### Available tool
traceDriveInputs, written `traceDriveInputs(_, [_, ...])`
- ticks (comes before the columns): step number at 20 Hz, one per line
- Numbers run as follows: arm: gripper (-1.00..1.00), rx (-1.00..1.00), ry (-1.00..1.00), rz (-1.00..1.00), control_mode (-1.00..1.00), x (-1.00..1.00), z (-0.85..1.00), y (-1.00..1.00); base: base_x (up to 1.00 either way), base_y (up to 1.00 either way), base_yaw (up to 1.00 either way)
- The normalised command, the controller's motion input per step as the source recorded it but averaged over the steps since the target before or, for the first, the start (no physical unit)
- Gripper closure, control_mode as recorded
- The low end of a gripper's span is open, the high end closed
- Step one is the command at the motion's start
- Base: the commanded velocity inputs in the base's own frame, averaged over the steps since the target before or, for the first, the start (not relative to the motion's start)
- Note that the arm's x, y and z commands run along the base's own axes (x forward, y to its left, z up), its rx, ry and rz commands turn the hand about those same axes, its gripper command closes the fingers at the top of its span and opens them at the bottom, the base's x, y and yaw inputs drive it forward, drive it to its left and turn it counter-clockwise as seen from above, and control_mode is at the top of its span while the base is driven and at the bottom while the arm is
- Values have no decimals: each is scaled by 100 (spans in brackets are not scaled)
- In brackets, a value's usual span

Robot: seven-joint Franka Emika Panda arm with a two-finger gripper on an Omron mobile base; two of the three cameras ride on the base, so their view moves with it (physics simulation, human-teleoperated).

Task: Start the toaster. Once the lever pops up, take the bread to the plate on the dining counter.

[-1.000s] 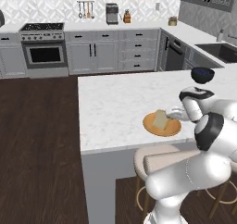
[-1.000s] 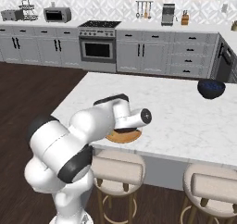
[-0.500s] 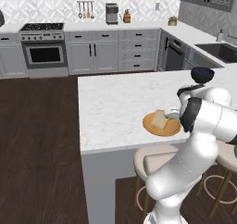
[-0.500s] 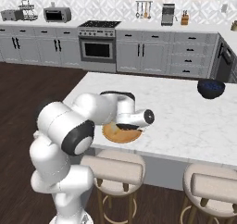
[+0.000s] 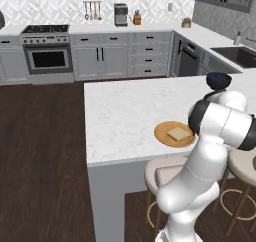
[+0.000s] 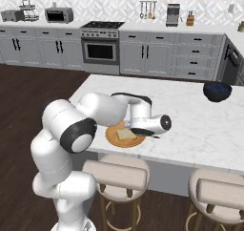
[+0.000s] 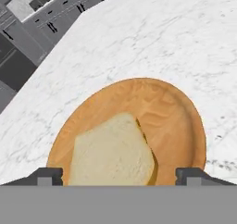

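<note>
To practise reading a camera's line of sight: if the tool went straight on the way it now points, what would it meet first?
Most likely the bread, lying on the plate directly ahead of the tool, between its open tips. Depth is unclear, but nothing sits between them.

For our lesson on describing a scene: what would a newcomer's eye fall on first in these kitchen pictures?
The orange-tan plate near the front edge of the marble dining counter, with a pale bread slice lying flat on it. Next, the white robot arm curling over it, its gripper open on either side of the slice.
</note>
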Motion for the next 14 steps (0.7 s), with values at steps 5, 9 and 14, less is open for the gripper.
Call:
traceDriveInputs(5, [-100, -19, 0, -9, -100, 0, 32, -34, 0, 0, 0])
traceDriveInputs(9, [-100, -16, -5, -3, -100, -49, 96, -1, 0, 0, 0])
traceDriveInputs(14, [-100, -8, -5, -3, -100, -99, 100, 27, 0, 0, 0])
